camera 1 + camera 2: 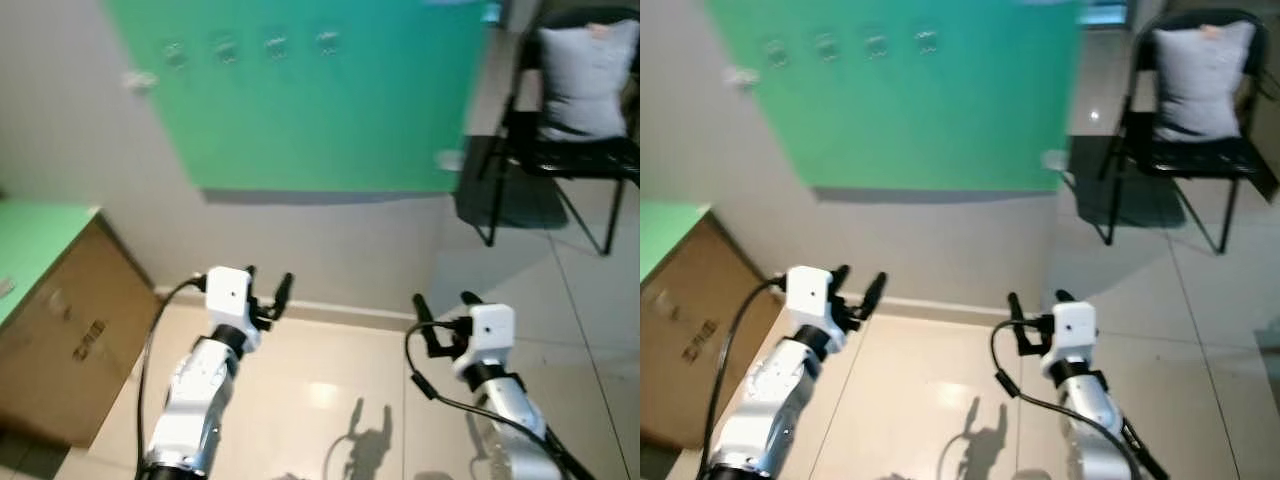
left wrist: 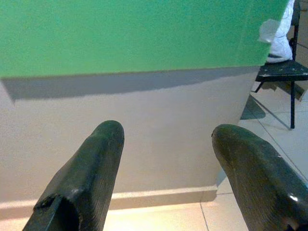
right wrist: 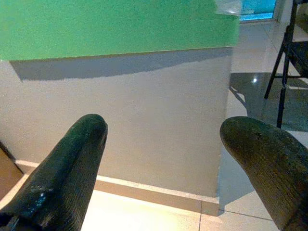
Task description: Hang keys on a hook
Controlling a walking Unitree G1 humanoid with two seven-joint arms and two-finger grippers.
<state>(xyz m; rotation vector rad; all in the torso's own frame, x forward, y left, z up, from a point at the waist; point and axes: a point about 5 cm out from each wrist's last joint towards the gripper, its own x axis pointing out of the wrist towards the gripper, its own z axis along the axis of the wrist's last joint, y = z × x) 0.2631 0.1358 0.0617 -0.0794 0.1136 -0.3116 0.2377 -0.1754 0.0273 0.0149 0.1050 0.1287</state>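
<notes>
A green board (image 1: 330,100) is fixed to the grey wall ahead, with a row of several small clear hooks (image 1: 250,46) along its top. The picture is blurred. My left gripper (image 1: 268,290) is held up in front of the wall's foot, open and holding nothing. My right gripper (image 1: 444,307) is raised to its right, also open and empty. In the left wrist view the black fingers (image 2: 86,178) frame the wall below the board; the right wrist view shows its fingers (image 3: 67,173) the same way. I see no keys.
A cardboard box (image 1: 60,340) with a green top stands at the left against the wall. A black chair (image 1: 570,150) with a pale cushion stands at the back right, past the wall's corner. Glossy tiled floor (image 1: 320,400) lies below my arms.
</notes>
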